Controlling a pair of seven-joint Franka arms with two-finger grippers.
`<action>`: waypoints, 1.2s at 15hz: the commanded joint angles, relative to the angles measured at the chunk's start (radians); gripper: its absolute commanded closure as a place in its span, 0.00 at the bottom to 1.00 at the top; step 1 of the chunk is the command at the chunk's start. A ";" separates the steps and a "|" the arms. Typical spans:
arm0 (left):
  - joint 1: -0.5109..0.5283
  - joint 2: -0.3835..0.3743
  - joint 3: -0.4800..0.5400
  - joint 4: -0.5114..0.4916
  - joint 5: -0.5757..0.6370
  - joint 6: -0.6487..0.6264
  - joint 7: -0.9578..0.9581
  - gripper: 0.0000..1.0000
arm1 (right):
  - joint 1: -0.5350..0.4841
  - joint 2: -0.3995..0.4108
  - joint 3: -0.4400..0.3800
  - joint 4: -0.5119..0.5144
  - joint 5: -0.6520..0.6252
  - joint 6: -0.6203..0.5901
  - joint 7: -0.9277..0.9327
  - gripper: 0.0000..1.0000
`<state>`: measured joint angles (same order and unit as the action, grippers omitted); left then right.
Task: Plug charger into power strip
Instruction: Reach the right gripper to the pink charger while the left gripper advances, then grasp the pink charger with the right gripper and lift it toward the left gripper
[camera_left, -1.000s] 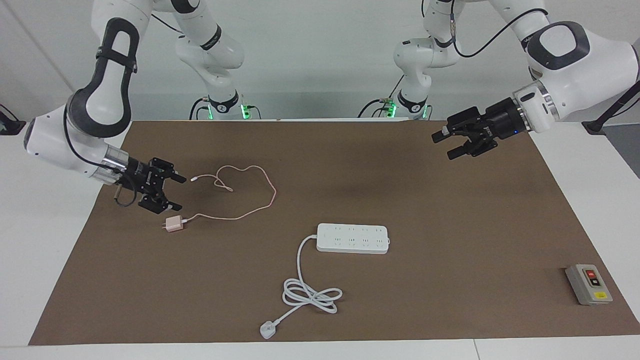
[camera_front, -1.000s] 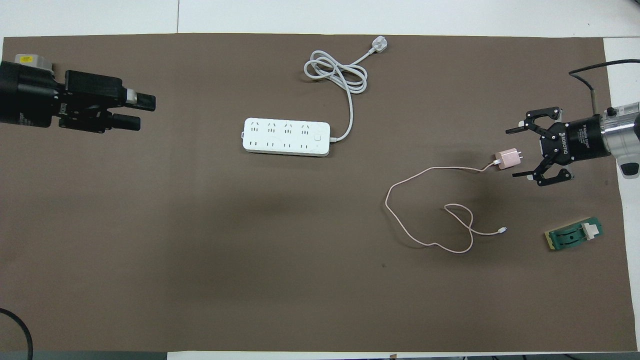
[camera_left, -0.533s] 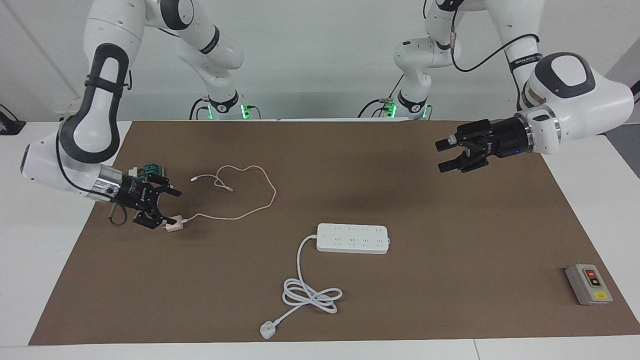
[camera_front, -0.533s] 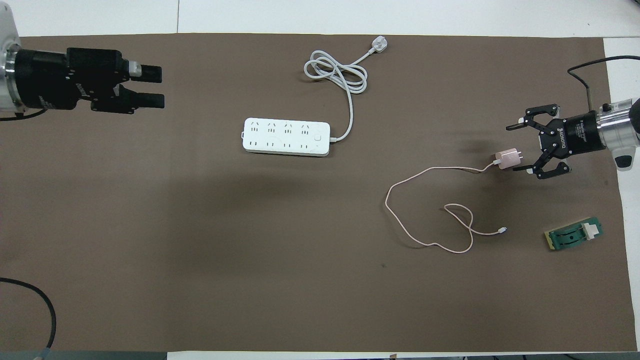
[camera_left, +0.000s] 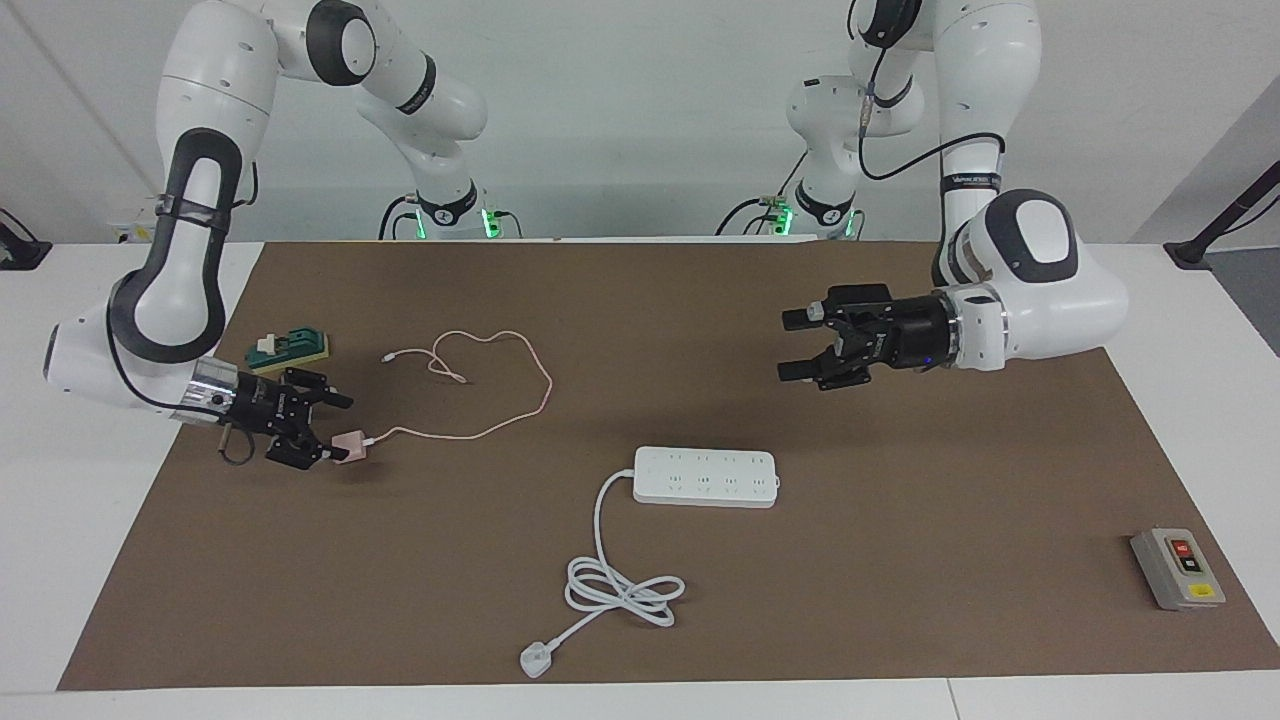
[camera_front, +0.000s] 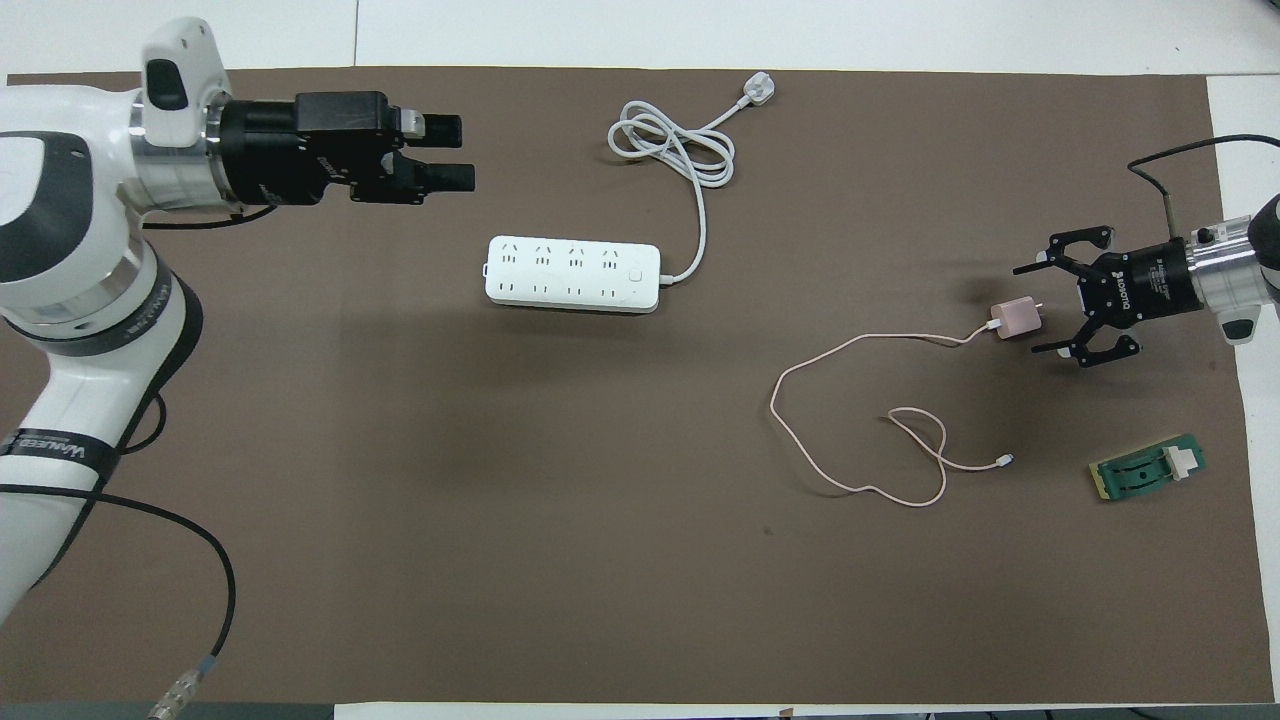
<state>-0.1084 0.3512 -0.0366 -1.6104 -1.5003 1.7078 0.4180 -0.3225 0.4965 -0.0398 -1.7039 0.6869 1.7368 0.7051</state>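
Observation:
The pale-pink charger (camera_left: 350, 445) (camera_front: 1015, 319) lies on the brown mat at the right arm's end, its prongs pointing at my right gripper (camera_left: 335, 430) (camera_front: 1030, 309). That gripper is a little above the mat and open, with a fingertip on either side of the charger's prong end. The pink cable (camera_left: 545, 392) (camera_front: 778, 400) loops away to a white connector (camera_left: 388, 357) (camera_front: 1005, 461). Mid-table lies the white power strip (camera_left: 705, 477) (camera_front: 573, 273). My left gripper (camera_left: 788, 345) (camera_front: 460, 153) hangs open and empty over the mat beside the strip, toward the left arm's end.
The strip's thick cord (camera_left: 620, 590) (camera_front: 670, 145) coils farther from the robots and ends in a white plug (camera_left: 535, 660) (camera_front: 757, 92). A green block (camera_left: 290, 348) (camera_front: 1148, 470) lies near the right arm. A grey switch box (camera_left: 1177, 568) sits at the left arm's end.
My right gripper has come down and slid up to the charger, its fingers now straddling the prong end. My left gripper has travelled from the mat's end toward the power strip.

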 joint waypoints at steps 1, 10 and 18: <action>-0.013 -0.008 0.011 -0.092 -0.070 0.009 0.108 0.00 | -0.030 0.027 0.008 0.021 -0.001 -0.020 -0.059 0.00; 0.024 -0.215 0.011 -0.498 -0.138 -0.020 0.335 0.00 | -0.066 0.152 0.009 0.109 0.002 -0.072 -0.139 0.00; -0.024 -0.216 0.011 -0.621 -0.230 -0.059 0.510 0.00 | -0.059 0.152 0.011 0.105 0.017 -0.077 -0.153 0.83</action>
<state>-0.1200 0.1683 -0.0381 -2.1727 -1.6964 1.6598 0.9055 -0.3726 0.6315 -0.0343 -1.6230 0.6868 1.6842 0.5790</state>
